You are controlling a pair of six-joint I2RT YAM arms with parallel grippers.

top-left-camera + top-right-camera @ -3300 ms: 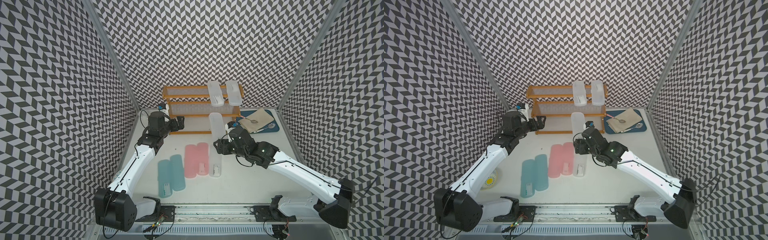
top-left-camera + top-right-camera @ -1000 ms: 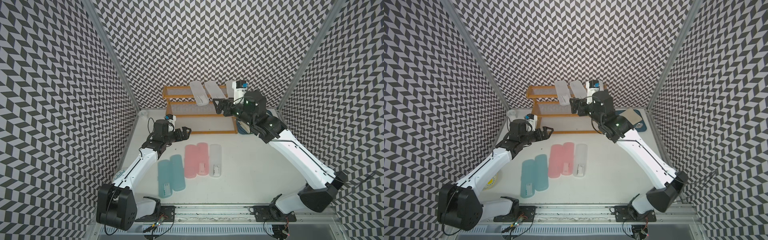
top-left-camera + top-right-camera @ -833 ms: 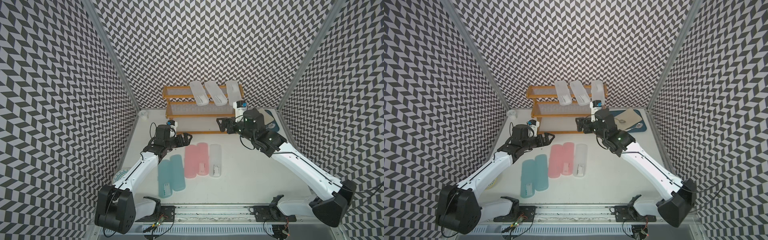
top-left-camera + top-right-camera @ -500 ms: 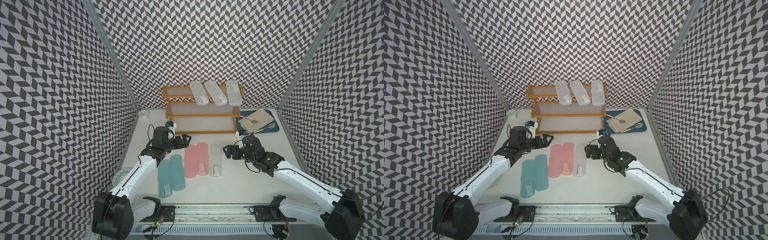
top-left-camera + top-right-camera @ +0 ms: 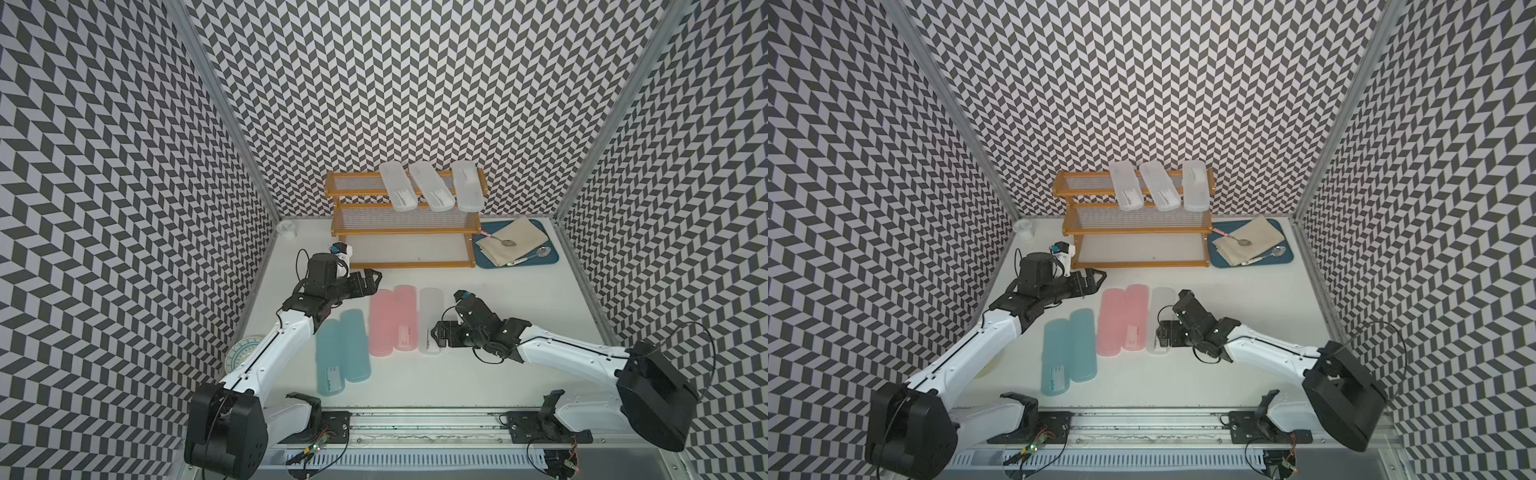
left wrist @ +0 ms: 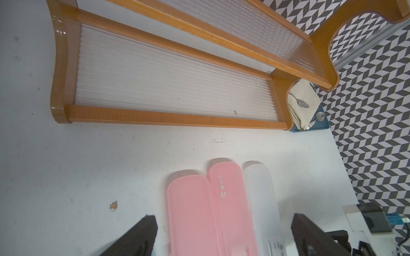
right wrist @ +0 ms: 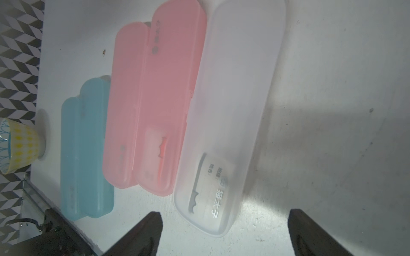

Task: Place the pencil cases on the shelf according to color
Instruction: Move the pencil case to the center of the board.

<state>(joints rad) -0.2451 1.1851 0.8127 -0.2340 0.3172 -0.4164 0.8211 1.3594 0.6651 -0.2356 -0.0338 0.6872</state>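
The shelf [image 5: 403, 232] stands at the back, with three white pencil cases [image 5: 432, 191] leaning on its top tier. On the table lie two teal cases [image 5: 343, 355], two pink cases [image 5: 392, 320] and one white case [image 5: 431, 320], side by side. My left gripper [image 5: 372, 276] hangs open by the pink cases' far ends; in the left wrist view its fingers straddle the pink cases [image 6: 206, 210]. My right gripper [image 5: 438, 336] is open at the white case's near end, and that labelled end [image 7: 221, 188] lies between its fingers without touching them.
A blue tray [image 5: 552, 257] with beige cloth and spoons sits right of the shelf. A small clear cup [image 5: 286, 228] stands in the back left corner. A yellow-and-blue patterned cup [image 7: 20, 146] sits at the table's left edge, under my left arm.
My right arm left a third white case on the top tier and came down to the near end of the table's white case. My left gripper moved toward the pink cases.
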